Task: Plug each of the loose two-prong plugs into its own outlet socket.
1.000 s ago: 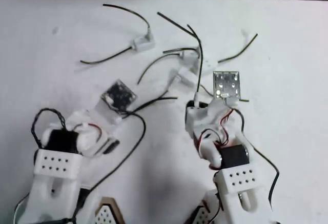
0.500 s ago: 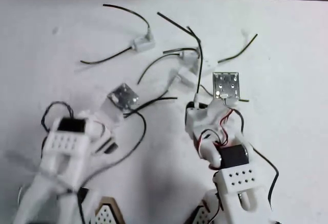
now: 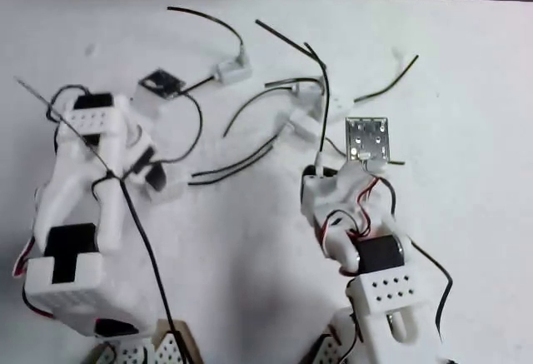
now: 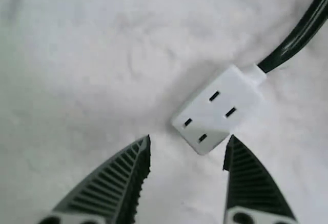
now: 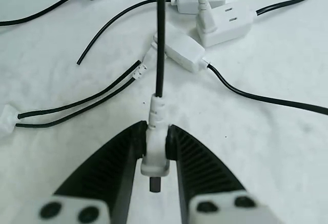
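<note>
Right claw (image 5: 154, 162): pinched shut on a white plug (image 5: 154, 152), gripping its body from both sides; dark stub, probably the prongs, pokes out toward the wrist; black cord (image 5: 160, 29) runs straight out past the fingertips.
Left claw (image 4: 187, 172): spread wide, holding nothing; brackets the near corner of a white socket block (image 4: 218, 112); no contact discernible on either side; slots face up, dark cord (image 4: 302, 29) leaves the far end.

Risks, as judged:
- plug apparently held stub-first toward the wrist; pushing forward would offer the cord end to a socket; likely needs turning or a fresh grip before insertion;
- socket block loose on the white table (image 3: 466, 239) and probably light; closing off-centre on a corner could spin, tip or skate it away rather than seat it;
- stiff cord sweeping ahead of the right claw could drag the second socket block (image 5: 228, 21) or the white adapter (image 5: 179, 49) lying just beyond, tangling the pile;
- narrow pinch on the plug body; side load during insertion could twist it out of the pads.

Pose: left arm (image 3: 83, 172) stretched well out over the left part of the table, wrist tipped down, claw low over the socket block; right arm (image 3: 366, 239) folded shorter, claw aimed toward the table centre, low, near the cluster of loose pieces.
</note>
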`<state>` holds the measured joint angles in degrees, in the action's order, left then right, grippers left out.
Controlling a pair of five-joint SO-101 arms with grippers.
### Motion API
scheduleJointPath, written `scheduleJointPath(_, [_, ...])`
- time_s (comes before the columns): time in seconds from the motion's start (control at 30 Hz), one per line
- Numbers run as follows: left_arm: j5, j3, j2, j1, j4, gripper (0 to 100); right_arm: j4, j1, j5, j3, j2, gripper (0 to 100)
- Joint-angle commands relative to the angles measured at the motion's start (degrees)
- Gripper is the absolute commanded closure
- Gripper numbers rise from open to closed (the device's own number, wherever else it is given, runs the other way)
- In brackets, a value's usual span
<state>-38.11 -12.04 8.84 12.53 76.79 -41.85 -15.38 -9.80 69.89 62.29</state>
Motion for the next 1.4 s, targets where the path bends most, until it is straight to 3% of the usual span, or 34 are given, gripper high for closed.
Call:
scheduleJointPath(0.0, [-0.62, 5.98, 0.13, 0.4, 3.69, 76, 1.27, 0.31, 0.0, -0.26, 0.66, 98.1])
scheduleJointPath(0.4, [-16.62, 3.69, 0.84, -2.33, 3.69, 71, 1.27, 0.22, 0.09, -0.26, 0.66, 98.1])
scheduleJointPath(0.73, [-18.55, 9.41, 14.73, -3.91, 1.85, 73, 1.27, 0.31, 0.09, -0.26, 0.66, 98.1])
scheduleJointPath(1.0, [-13.89, 10.64, 13.67, -8.22, 10.11, 97, 1.27, 0.31, 0.09, -0.26, 0.66, 98.1])
scheduleJointPath(1.13, [-2.64, 7.3, 10.15, -11.3, 12.92, 98, 1.27, 0.31, 1.67, -0.26, 0.66, 98.1])
scheduleJointPath(1.37, [7.56, -4.48, -2.86, -14.46, 8.62, 96, 1.27, 0.31, 1.76, -0.18, 0.75, 98.1])
